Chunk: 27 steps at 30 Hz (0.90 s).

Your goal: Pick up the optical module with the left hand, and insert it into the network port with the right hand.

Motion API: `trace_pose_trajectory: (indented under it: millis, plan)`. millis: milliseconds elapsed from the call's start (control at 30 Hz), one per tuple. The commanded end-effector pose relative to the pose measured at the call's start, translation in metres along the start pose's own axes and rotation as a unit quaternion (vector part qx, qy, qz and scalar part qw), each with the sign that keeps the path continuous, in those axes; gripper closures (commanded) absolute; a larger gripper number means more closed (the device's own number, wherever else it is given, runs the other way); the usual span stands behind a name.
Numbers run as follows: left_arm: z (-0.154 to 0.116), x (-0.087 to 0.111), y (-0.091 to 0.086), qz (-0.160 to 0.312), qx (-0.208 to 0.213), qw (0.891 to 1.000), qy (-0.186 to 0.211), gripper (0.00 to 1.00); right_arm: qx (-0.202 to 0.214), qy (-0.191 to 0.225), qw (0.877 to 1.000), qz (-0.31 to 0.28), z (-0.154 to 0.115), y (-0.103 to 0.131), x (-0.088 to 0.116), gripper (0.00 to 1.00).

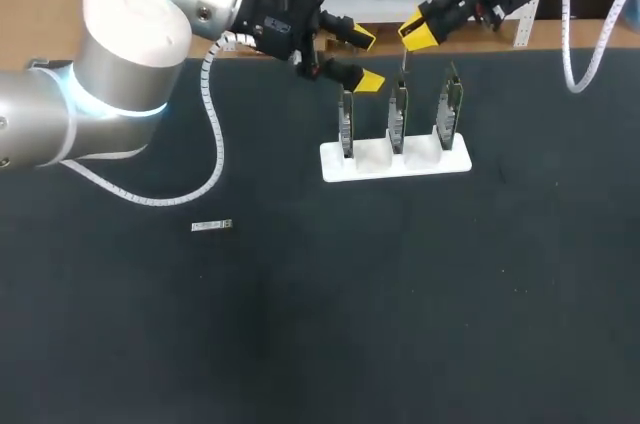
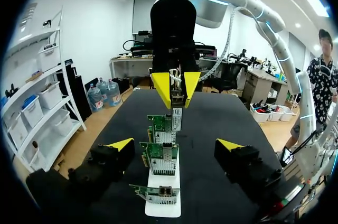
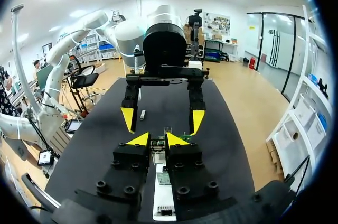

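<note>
Cards (image 1: 398,116) stand up in a white holder (image 1: 395,162) in the upper middle of the head view. The right gripper (image 1: 416,38) is just above the middle card, pinched tight on the small optical module (image 2: 177,115), which hangs down toward that card. The left gripper (image 1: 363,60), just left of the cards, has its fingers spread wide. A small grey piece (image 1: 212,226) lies flat on the table (image 1: 400,324), left of the middle.

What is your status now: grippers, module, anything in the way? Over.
Left gripper open, empty, beside the network cards. Right gripper shut on optical module, above the cards. Nothing seen between module and cards. Over.
</note>
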<state>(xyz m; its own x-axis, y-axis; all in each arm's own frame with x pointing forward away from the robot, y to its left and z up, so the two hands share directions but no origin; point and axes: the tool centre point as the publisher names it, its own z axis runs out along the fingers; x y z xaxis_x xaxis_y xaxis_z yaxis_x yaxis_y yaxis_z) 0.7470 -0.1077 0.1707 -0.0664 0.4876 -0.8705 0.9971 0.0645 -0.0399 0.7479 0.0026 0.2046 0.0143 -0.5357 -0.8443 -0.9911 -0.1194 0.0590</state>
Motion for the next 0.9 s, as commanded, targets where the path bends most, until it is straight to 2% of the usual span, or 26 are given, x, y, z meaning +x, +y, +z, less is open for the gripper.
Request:
trace_pose_trajectory:
  millis: [33,900]
  plan:
    - [0.0014,-0.001,0.0032,-0.004,0.003,1.0,0.008,0.0,-0.001,0.001,1.0,0.0,-0.0001,-0.0018,0.0007,1.0]
    - [0.0064,0.0009,0.0037,-0.009,0.014,1.0,0.002,0.0,-0.001,0.006,1.0,0.002,0.0001,-0.0023,0.003,1.0]
